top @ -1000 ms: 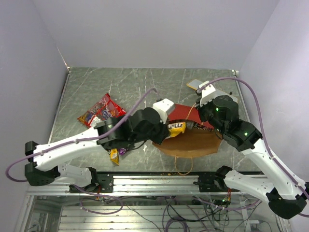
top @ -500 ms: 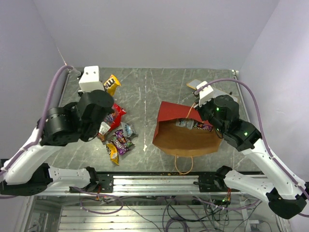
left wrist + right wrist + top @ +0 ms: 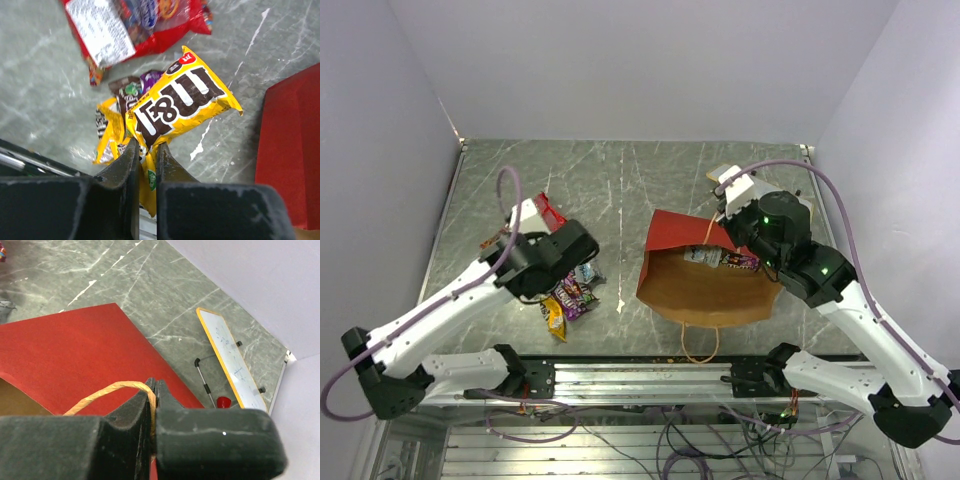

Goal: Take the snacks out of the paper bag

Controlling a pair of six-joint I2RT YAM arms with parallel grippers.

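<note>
Snacks lay in two groups: a few packets [image 3: 722, 258] inside the mouth of the paper bag [image 3: 705, 290] at the right of the desk [image 3: 620, 185], and a loose cluster at the left beside the red chip bag [image 3: 125, 25]. Over that cluster the left pincer [image 3: 146, 148] was clenched on a yellow packet [image 3: 182, 102]. At the bag, the right pincer [image 3: 154, 386] was clamped on the thin loop handle [image 3: 100, 392], just above the red side panel [image 3: 75, 340].
</note>
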